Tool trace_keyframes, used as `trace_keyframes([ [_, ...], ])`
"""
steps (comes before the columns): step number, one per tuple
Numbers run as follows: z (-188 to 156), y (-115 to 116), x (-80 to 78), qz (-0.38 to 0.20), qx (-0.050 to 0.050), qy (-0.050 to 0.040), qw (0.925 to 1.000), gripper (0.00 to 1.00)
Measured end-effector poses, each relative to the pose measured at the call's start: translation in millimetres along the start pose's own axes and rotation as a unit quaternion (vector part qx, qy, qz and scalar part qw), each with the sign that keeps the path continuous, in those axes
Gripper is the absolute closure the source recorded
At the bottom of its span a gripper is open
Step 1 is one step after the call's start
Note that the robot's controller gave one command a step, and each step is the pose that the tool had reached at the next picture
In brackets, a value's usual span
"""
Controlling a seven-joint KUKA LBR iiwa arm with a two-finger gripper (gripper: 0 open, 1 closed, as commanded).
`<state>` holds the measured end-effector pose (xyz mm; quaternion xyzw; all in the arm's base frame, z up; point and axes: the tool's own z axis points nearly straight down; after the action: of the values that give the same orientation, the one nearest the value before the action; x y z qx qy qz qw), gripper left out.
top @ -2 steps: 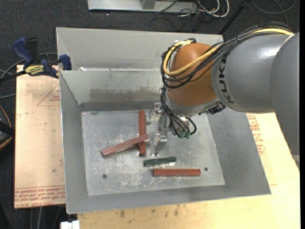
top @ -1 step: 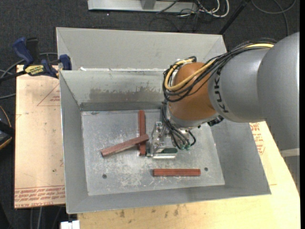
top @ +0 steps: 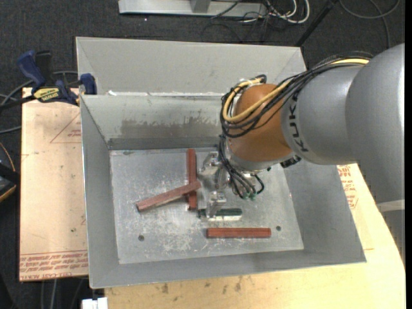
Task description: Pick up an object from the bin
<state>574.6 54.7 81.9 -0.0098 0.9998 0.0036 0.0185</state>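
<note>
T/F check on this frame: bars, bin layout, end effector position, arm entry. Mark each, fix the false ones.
1. The bin holds three reddish-brown bars: a front-to-back bar, a diagonal bar and a front bar. True.
2. The front-to-back bar and the diagonal bar meet close to the end effector. True.
3. The front bar touches the other two. False: it lies apart from them, roughly along the front wall.
4. The arm enters from the view's left. False: it enters from the right.
5. The end effector is over the back left corner. False: it is over the middle of the floor, beside where the two bars meet.
</note>
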Motion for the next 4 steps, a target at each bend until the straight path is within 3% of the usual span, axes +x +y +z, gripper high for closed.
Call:
trace_keyframes([
  [1,0,0,0.2,0.0,0.0,0.0004,1.0,0.0],
  [2,0,21,-0.4,0.026,0.005,0.0027,0.9996,0.0],
  [3,2,68,-34.7,0.044,0.0,0.0016,0.999,1.0],
  [4,2,68,-34.8,0.044,0.0,0.0016,0.999,1.0],
])
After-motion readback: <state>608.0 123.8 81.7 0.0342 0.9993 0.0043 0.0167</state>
